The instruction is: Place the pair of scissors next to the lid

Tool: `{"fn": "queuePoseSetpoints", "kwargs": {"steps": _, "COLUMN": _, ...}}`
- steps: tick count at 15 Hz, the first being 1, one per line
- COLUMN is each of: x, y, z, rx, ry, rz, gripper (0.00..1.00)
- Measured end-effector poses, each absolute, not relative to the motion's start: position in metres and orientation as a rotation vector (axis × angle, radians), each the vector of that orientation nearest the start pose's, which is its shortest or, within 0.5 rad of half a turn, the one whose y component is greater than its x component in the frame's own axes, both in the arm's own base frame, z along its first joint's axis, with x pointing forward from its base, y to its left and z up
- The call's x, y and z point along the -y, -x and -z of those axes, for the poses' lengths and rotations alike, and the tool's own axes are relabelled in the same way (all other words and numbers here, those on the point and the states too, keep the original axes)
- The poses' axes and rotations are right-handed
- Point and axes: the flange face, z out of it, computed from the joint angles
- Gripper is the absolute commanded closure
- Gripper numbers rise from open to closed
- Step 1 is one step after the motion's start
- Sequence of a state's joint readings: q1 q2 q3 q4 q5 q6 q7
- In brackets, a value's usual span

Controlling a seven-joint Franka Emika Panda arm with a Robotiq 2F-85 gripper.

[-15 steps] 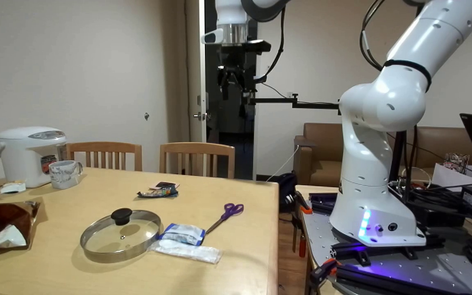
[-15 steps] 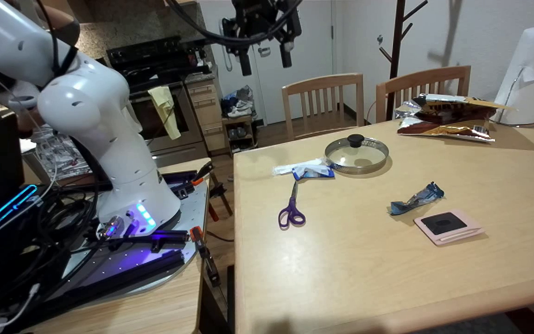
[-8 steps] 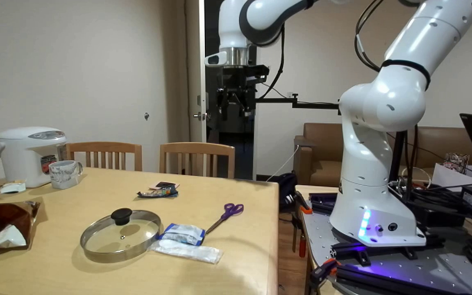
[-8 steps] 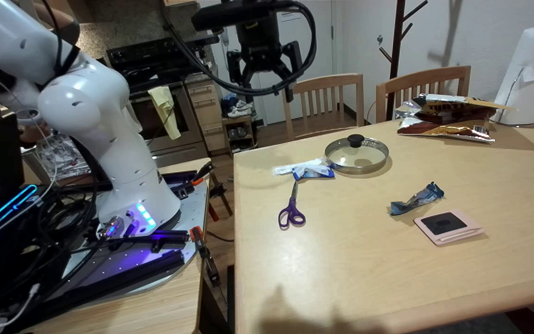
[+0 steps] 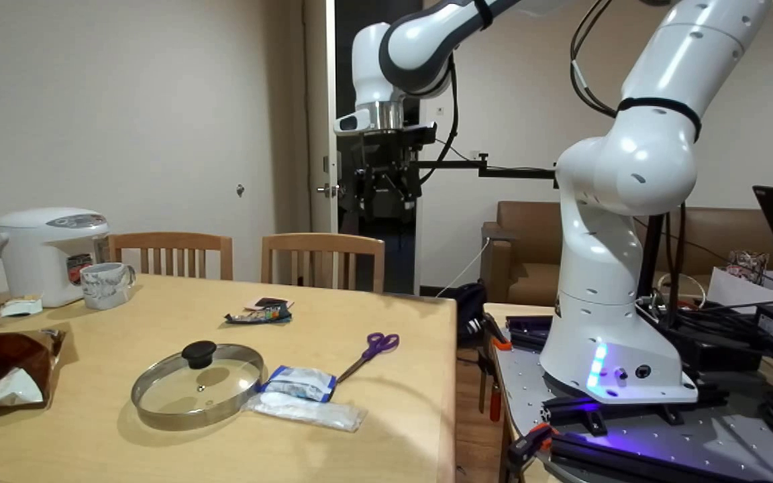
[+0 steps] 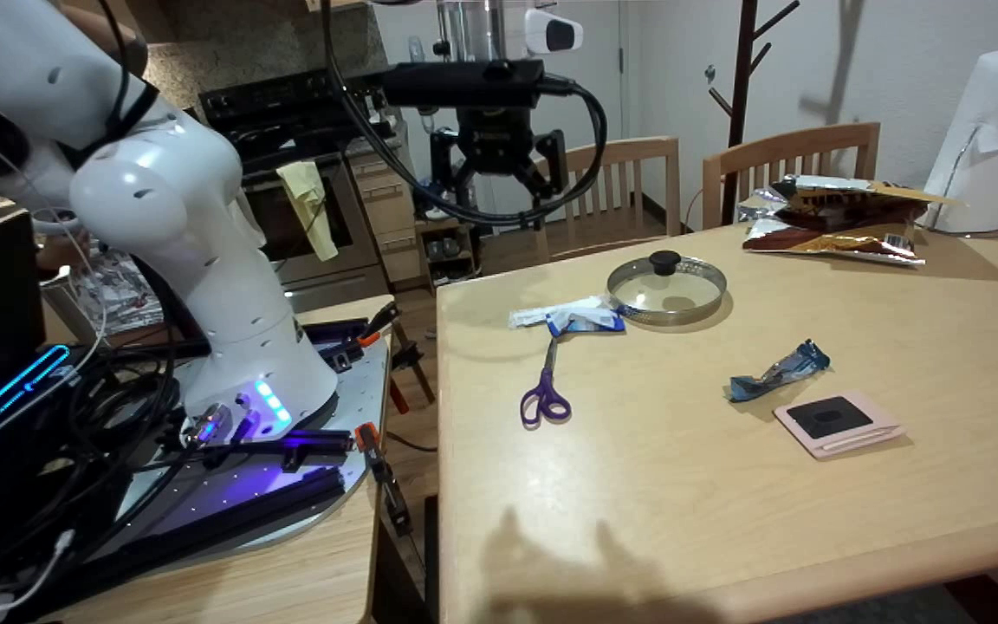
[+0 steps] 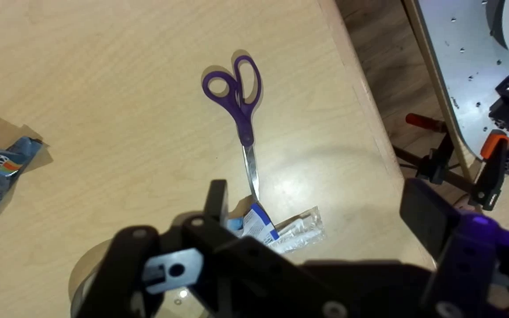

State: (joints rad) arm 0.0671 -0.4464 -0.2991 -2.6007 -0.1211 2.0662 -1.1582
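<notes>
The black two-fingered gripper (image 7: 320, 204) had come lower, jaws spread wide, gripping nothing.
Beneath it, mostly past its fingertips (image 7: 216, 196) in the wrist view, purple-handled metal scissors (image 7: 246, 132) lay on the pale wooden table (image 7: 139, 132), blades pointing down that view (long axis nearly top-to-bottom) to a blue-and-white packet (image 7: 256, 226) just beside the round steel-rimmed glass lid (image 5: 188, 392).

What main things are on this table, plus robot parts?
Pan lid: one, clear, on table
Packet: one, blue-white, beside lid
Plastic sleeve: one, clear, beside packet
Scissors: one, purple handles, near packet
KIND wrapper: one, blue, near flat case
Flat case: one, pink, near wrapper
Snack bags: count unclear, brown, beyond lid
Paper roll: one, white, beside bags
Appliance: one, white, beside mug
Mug: one, white, beside appliance
Arm: one, white, based beside table
Gripper: one, black, open, above table
</notes>
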Motion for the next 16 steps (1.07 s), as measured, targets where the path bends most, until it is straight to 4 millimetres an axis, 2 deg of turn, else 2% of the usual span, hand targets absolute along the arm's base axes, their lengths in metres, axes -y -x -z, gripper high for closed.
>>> {"fn": "queuePoseSetpoints", "kwargs": {"steps": 6, "x": 0.085, "y": -0.372, "z": -0.363, "rx": 1.505, "ry": 2.631, "rz": -0.204, "gripper": 0.0}}
{"fn": "queuePoseSetpoints", "kwargs": {"steps": 11, "x": 0.085, "y": -0.364, "z": -0.339, "rx": 1.509, "ry": 2.628, "rz": -0.199, "gripper": 0.0}}
{"fn": "queuePoseSetpoints", "kwargs": {"steps": 16, "x": 0.089, "y": -0.362, "z": -0.335, "rx": 1.492, "ry": 2.637, "rz": -0.195, "gripper": 0.0}}
